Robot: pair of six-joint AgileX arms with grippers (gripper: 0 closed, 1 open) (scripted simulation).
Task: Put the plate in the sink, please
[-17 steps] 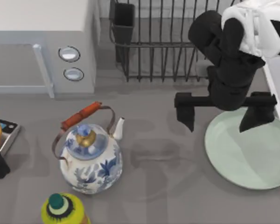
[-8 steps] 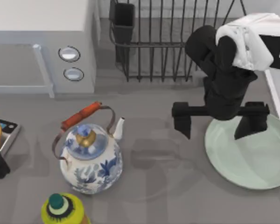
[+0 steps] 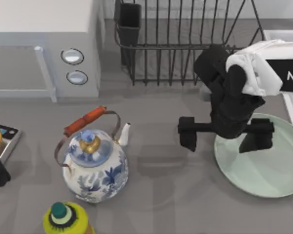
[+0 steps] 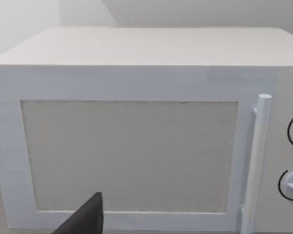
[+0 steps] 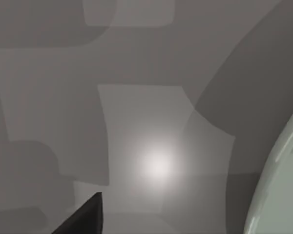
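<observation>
Two fingers of the right hand [image 3: 225, 135] are spread wide, one over the plate's [image 3: 268, 170] left rim, the other over bare tabletop [image 3: 166, 195]; nothing is held. Plate lies at the tabletop's right edge.

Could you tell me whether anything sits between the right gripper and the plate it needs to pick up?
Nothing visible does. The open right gripper straddles the left rim of the large round pale mint-green plate, one finger over it, one over bare grey table. The blue-and-white teapot stands well to the left.
</observation>
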